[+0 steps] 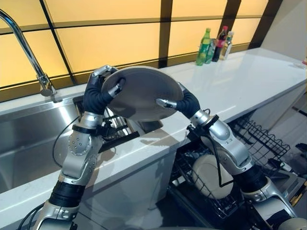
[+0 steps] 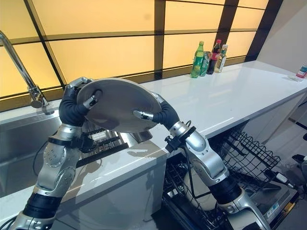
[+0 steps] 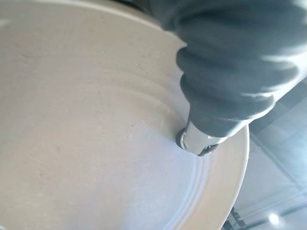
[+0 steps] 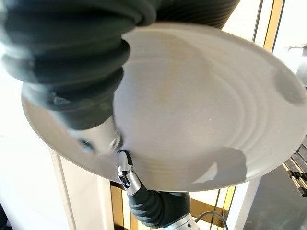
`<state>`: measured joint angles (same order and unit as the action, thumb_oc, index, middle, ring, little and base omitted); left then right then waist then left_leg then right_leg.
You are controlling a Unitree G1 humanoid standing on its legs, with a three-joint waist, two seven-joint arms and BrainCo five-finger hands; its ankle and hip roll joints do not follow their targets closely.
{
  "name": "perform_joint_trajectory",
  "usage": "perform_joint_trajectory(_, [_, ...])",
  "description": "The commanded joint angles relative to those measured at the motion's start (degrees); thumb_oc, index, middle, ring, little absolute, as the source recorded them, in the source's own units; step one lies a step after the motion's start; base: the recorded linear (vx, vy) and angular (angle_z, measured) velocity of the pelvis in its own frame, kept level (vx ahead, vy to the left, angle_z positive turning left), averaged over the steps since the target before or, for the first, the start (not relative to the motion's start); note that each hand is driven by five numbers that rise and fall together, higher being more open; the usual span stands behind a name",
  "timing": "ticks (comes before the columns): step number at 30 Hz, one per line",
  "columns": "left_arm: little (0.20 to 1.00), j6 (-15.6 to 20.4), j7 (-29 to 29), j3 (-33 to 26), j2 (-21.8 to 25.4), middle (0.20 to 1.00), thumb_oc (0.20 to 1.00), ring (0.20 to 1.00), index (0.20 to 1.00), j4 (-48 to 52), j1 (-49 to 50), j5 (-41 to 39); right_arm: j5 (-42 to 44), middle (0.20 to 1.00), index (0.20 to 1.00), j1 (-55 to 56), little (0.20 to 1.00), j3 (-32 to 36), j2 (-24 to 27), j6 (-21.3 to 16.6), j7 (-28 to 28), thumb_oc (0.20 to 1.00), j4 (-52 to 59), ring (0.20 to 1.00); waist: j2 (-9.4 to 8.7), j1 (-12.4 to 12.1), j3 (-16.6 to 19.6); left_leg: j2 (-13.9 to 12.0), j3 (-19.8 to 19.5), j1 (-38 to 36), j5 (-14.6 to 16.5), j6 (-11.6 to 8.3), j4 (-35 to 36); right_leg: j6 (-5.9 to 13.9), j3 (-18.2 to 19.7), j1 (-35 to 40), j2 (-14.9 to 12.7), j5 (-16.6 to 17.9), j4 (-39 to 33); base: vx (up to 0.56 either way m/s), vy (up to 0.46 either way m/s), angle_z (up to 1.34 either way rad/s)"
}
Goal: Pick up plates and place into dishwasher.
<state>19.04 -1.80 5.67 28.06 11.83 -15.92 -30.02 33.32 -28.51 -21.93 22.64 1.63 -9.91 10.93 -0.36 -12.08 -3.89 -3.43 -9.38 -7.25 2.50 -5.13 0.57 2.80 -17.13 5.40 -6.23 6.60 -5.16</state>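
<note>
Holding plate up in air between my two hands, above white counter edge, near sink. Plate round, pale grey-white, matte, faint concentric rings, shallow raised rim; tilted, upper side facing me. My left hand clamps its left rim, thumb curled over upper side, fingers wrapped behind. My right hand pinches right rim, thumb pressed on upper side. Below right, dishwasher rack pulled out, another white plate standing in it. Bottles at counter's far end.
</note>
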Motion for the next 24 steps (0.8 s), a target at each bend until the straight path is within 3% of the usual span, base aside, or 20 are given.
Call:
perform_joint_trajectory(1, [0.200, 0.9, -2.0, 6.8, -1.9, 0.200, 0.200, 0.200, 0.200, 0.7, -6.4, 0.3, 1.2, 0.200, 0.200, -7.9, 0.200, -8.2, -5.1, 0.5, -4.9, 0.200, 3.4, 0.200, -0.34, -1.0, 2.4, 0.9, -0.5, 3.0, -5.9, 1.28, 3.9, 2.82, -0.3, 4.7, -3.0, -9.7, 7.5, 0.00, 0.000, 0.00])
perform_joint_trajectory(12, [0.200, -0.3, -1.5, 6.4, -2.5, 0.200, 0.200, 0.200, 0.200, -0.5, -5.7, 0.0, 3.9, 0.200, 0.200, -6.4, 0.200, -7.6, -4.3, 1.7, -4.9, 0.200, 2.6, 0.200, -0.50, -0.7, 2.3, 0.7, 0.0, 2.8, -6.0, 1.12, 3.9, 2.68, -0.8, 5.1, -3.0, -9.7, 7.6, 0.00, 0.000, 0.00])
perform_joint_trajectory(13, [0.423, -0.6, -1.2, 6.2, -2.4, 0.423, 0.423, 0.423, 0.423, -0.7, -5.6, -0.4, 3.9, 0.200, 0.200, -6.3, 0.200, -7.3, -4.1, 1.7, -4.4, 0.200, 2.5, 0.200, -0.50, -0.6, 2.3, 0.7, 0.1, 2.7, -6.0, 1.11, 3.9, 2.70, -0.8, 5.1, -3.0, -9.6, 7.6, 0.00, 0.000, 0.00])
perform_joint_trajectory(14, [1.000, -0.6, -0.4, 5.6, -2.2, 1.000, 1.000, 1.000, 1.000, -1.0, -5.3, -0.7, 3.9, 0.200, 0.200, -5.9, 0.200, -6.6, -3.7, 1.8, -3.6, 0.200, 2.6, 0.200, -0.47, -0.5, 2.3, 0.7, 0.3, 2.6, -6.0, 1.11, 3.9, 2.73, -0.8, 5.1, -3.1, -9.6, 7.6, 0.00, 0.000, 0.00])
perform_joint_trajectory(24, [1.000, 6.4, 12.0, -8.5, -0.8, 1.000, 1.000, 1.000, 1.000, -2.3, 0.9, -2.7, -2.1, 0.200, 0.200, 2.2, 0.200, 7.0, 1.4, -0.7, 0.7, 0.200, 3.1, 0.200, -0.14, 1.6, 2.5, 0.4, 2.4, 1.7, -5.2, 1.29, 3.5, 2.86, 0.6, 4.6, -3.7, -10.0, 8.7, 0.05, 0.013, -0.01])
